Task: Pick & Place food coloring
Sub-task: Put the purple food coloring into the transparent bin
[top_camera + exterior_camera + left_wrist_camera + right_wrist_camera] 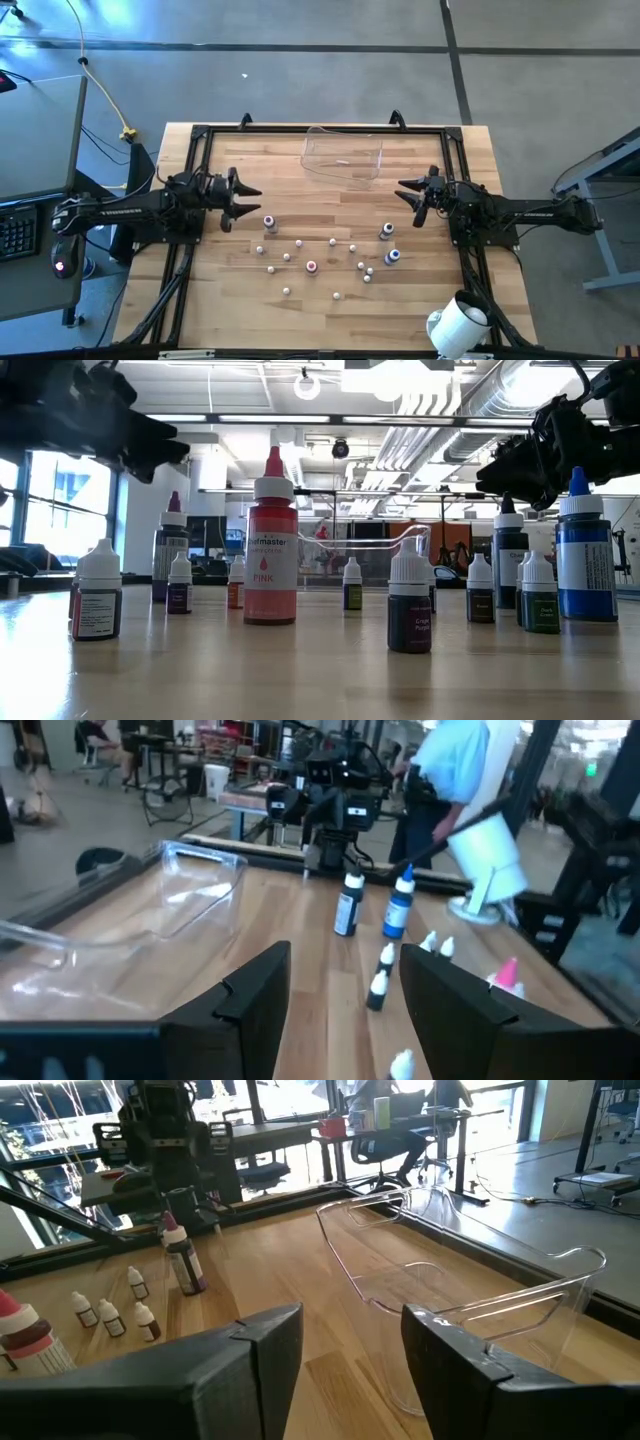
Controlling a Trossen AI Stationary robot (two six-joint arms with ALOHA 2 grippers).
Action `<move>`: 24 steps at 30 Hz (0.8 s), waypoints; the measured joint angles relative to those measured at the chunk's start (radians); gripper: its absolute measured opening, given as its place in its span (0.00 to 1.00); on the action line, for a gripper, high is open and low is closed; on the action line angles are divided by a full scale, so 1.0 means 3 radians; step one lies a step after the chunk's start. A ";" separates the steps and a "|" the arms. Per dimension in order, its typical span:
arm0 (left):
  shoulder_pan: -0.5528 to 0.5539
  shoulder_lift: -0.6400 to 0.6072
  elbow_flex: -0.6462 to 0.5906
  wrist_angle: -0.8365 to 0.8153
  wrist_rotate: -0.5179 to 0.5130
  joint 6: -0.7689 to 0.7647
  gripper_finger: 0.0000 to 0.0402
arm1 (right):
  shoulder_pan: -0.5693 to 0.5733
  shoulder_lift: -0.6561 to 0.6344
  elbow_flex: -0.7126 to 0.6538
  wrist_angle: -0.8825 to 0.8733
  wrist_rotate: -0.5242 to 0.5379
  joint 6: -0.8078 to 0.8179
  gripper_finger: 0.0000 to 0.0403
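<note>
High view: the food coloring (330, 258) stands scattered mid-table, the tub (343, 157) behind it, the left gripper (243, 199) and right gripper (407, 193) raised at either side, jaws spread and empty. Low view: the red bottle (271, 548) reads "PINK" under a brand ending "master". Wrist views: each gripper's fingers (250, 1010) (255, 1350) stand wide apart, holding nothing.
</note>
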 joint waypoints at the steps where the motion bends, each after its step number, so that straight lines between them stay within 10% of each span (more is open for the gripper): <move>1: 0.0000 0.0044 0.0027 0.0008 -0.0001 0.0011 0.47 | 0.0001 0.0000 -0.0001 0.0000 0.0000 -0.0001 0.41; 16: -0.0027 0.1174 0.0458 0.0339 0.0542 0.0157 0.47 | 0.0001 0.0000 0.0000 0.0001 0.0000 -0.0001 0.41; 24: -0.0653 0.1642 0.0472 0.0364 -0.0014 0.0239 0.47 | 0.0001 -0.0003 0.0000 0.0009 0.0000 -0.0001 0.41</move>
